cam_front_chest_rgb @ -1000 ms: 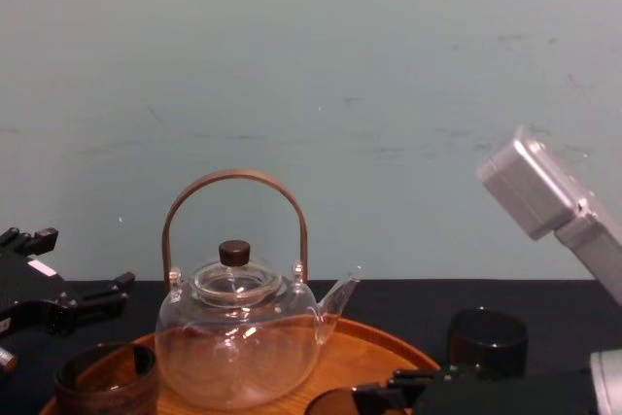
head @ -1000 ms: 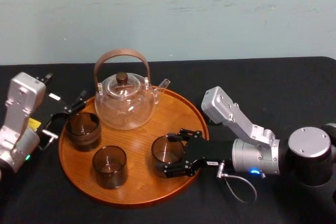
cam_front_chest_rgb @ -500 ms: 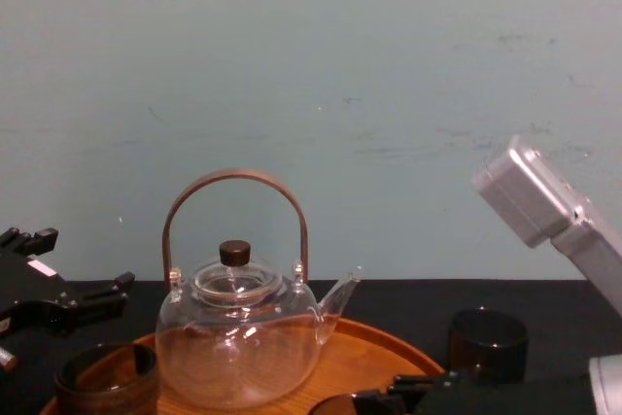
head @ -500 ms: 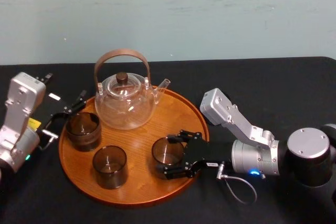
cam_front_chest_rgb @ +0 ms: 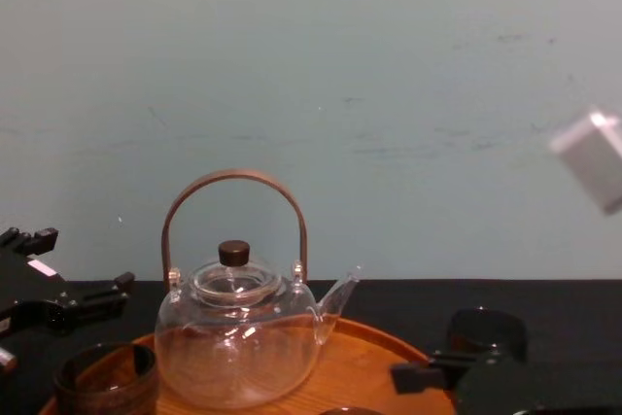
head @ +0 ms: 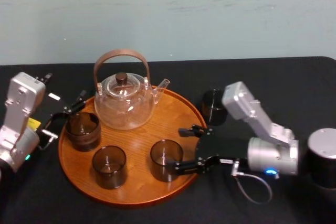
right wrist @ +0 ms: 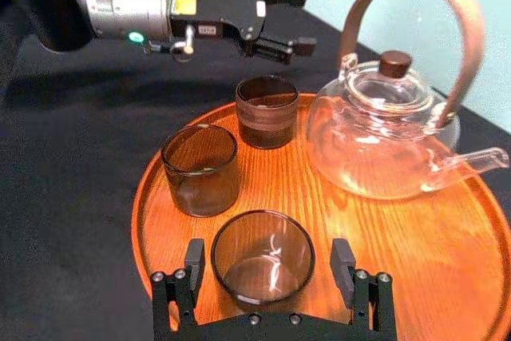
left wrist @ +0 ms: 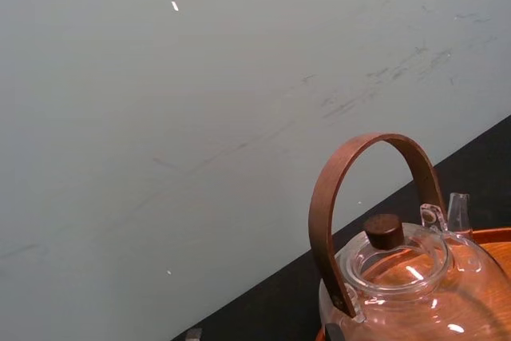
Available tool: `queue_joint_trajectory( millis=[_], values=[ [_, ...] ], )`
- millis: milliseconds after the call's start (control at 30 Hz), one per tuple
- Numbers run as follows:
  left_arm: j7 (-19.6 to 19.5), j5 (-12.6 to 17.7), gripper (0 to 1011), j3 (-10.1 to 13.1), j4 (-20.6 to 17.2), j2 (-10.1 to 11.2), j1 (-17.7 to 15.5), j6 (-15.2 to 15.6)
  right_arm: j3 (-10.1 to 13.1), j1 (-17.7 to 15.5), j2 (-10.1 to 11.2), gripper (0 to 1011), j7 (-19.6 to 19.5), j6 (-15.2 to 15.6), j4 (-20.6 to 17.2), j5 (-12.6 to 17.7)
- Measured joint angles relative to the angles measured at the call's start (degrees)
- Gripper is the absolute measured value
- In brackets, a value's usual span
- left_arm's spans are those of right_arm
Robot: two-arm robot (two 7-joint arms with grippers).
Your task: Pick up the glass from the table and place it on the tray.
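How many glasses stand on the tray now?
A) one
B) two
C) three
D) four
C: the wooden tray holds the left glass, the front glass and the right glass by the open right claw; a fourth glass stands on the table beside it.

Teapot (head: 125, 100) behind three glasses (head: 166, 160) on tray (head: 176, 119)

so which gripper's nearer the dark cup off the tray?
Right. The right gripper is at the tray's right rim, just in front of the dark cup; the left gripper is by the tray's left rim.
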Motion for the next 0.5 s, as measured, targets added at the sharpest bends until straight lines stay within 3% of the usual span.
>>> queue_joint_trajectory(
  millis=[500],
  values=[
    [0.0,0.0,1002,0.0,0.0,0.0,0.0,0.0,5.5,-6.8,8.7,1002,0.3,-3.6,-6.8,5.6]
  ],
)
